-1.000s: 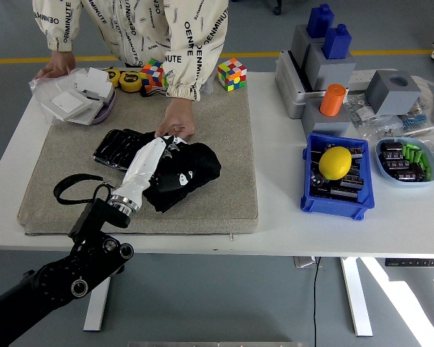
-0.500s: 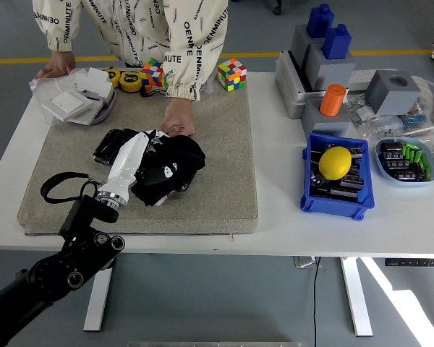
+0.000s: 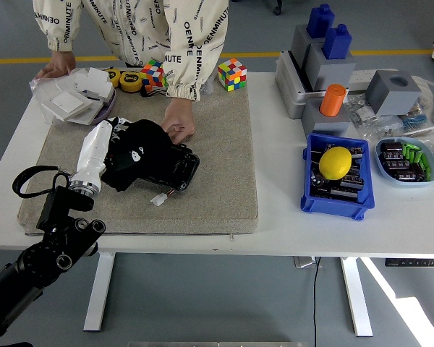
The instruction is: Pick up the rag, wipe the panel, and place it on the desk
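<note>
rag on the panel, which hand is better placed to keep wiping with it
Left. The left hand already rests on the black rag, which lies over the dark panel on the grey mat. A person's hand steadies the panel. The right arm is out of view.

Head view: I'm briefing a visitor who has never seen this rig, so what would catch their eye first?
Probably the robot's white left hand pressing a crumpled black rag onto a glossy black panel on the grey felt mat, while a person's hand steadies the panel's far edge. Next, the yellow lemon-shaped ball in the blue plastic bin at right.
</note>
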You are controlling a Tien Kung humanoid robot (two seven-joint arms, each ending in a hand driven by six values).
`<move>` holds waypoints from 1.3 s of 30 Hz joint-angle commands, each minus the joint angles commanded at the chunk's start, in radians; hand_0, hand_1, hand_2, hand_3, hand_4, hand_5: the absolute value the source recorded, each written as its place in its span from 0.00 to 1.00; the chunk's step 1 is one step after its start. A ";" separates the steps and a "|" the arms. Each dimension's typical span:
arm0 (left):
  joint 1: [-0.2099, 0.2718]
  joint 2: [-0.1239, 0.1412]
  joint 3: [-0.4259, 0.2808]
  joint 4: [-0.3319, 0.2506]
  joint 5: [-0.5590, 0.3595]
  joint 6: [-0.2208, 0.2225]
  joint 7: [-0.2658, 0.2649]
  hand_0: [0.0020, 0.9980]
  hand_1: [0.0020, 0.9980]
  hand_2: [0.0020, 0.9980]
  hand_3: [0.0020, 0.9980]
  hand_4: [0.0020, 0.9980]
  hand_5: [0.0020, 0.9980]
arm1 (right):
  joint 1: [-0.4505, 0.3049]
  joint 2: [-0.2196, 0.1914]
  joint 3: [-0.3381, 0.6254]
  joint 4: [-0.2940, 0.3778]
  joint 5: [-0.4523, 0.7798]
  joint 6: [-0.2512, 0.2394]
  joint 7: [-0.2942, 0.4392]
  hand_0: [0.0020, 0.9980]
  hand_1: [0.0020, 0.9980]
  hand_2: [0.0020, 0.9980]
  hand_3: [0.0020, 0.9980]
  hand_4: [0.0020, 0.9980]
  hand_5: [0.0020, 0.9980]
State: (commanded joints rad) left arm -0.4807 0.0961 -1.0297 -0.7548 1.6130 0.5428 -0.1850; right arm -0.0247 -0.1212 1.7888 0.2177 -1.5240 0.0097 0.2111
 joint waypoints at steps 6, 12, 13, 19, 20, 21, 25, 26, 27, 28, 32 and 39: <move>-0.021 -0.001 -0.099 0.080 0.025 0.001 -0.015 0.27 0.25 0.30 0.55 0.68 0.00 | 0.002 0.000 0.001 0.000 0.001 0.000 0.000 0.54 0.56 0.49 0.52 0.89 0.35; -0.037 -0.002 -0.188 0.139 0.056 0.009 -0.023 0.27 0.25 0.30 0.55 0.68 0.00 | 0.002 0.000 -0.001 0.000 0.002 0.000 0.000 0.54 0.56 0.49 0.52 0.89 0.35; -0.039 -0.002 -0.200 0.146 0.060 0.010 -0.025 0.27 0.25 0.30 0.55 0.68 0.00 | 0.002 0.000 -0.002 0.000 0.003 0.000 0.000 0.54 0.56 0.49 0.52 0.89 0.35; -0.038 0.003 -0.284 0.176 0.073 0.022 -0.038 0.27 0.26 0.30 0.55 0.68 0.00 | 0.004 0.000 -0.007 0.000 0.005 0.000 0.000 0.54 0.56 0.49 0.52 0.89 0.35; -0.038 0.003 -0.297 0.180 0.074 0.025 -0.040 0.27 0.26 0.30 0.55 0.68 0.00 | 0.004 0.000 -0.006 0.000 0.004 0.000 0.000 0.54 0.56 0.49 0.52 0.89 0.35; -0.037 0.004 -0.310 0.185 0.077 0.027 -0.042 0.28 0.28 0.31 0.55 0.68 0.00 | 0.003 0.000 -0.006 0.000 0.005 0.000 0.000 0.54 0.56 0.49 0.52 0.89 0.35; -0.033 0.008 -0.349 0.202 0.078 0.031 -0.051 0.28 0.28 0.31 0.55 0.68 0.00 | 0.002 -0.001 -0.006 -0.001 0.005 0.000 0.000 0.54 0.56 0.49 0.52 0.89 0.35; -0.031 0.010 -0.357 0.209 0.080 0.027 -0.049 0.28 0.28 0.31 0.55 0.68 0.00 | 0.002 -0.001 -0.006 -0.001 0.005 0.000 0.000 0.54 0.56 0.49 0.52 0.89 0.35; -0.029 0.011 -0.360 0.213 0.084 0.022 -0.044 0.34 0.41 0.45 0.55 0.70 0.00 | 0.002 -0.001 -0.007 -0.001 0.005 0.000 0.000 0.54 0.56 0.49 0.52 0.89 0.35; -0.028 0.011 -0.361 0.215 0.086 0.018 -0.040 0.34 0.41 0.45 0.55 0.70 0.00 | 0.001 -0.001 -0.008 -0.001 0.005 0.000 0.000 0.54 0.56 0.49 0.52 0.89 0.35; -0.017 0.012 -0.357 0.219 0.097 0.002 -0.017 0.34 0.41 0.45 0.55 0.70 0.00 | 0.001 -0.001 -0.012 0.000 0.009 0.000 0.000 0.54 0.56 0.49 0.52 0.89 0.35; -0.005 0.012 -0.356 0.217 0.103 -0.016 0.009 0.52 0.65 0.61 0.61 0.90 0.13 | 0.001 0.000 -0.011 0.000 0.009 0.001 0.000 0.54 0.56 0.49 0.52 0.89 0.35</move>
State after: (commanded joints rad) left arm -0.4855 0.1077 -1.3861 -0.5373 1.7161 0.5270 -0.1761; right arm -0.0238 -0.1210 1.7777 0.2176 -1.5151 0.0104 0.2109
